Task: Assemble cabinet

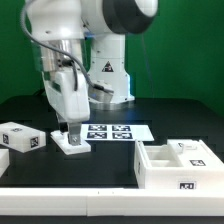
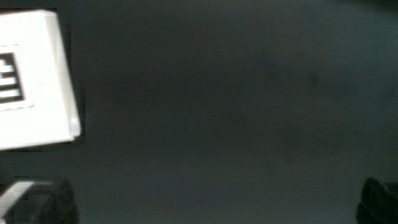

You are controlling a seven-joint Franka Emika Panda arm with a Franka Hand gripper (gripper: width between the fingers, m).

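The cabinet box (image 1: 178, 166), white and thin-walled with a tag on its front, stands with its top partly covered at the exterior view's right front. A small flat white panel (image 1: 70, 144) lies on the black table left of centre. My gripper (image 1: 68, 128) hangs just above that panel, pointing down. In the wrist view my gripper (image 2: 206, 203) is open, with the two dark fingertips (image 2: 36, 202) far apart and only bare table between them. A white tagged piece (image 2: 32, 80) lies off to one side of the jaws, untouched.
A white tagged block (image 1: 22, 137) lies at the exterior view's left. The marker board (image 1: 112, 132) lies flat behind the panel, in front of the arm's base (image 1: 108, 75). The table's front edge runs just below the cabinet box.
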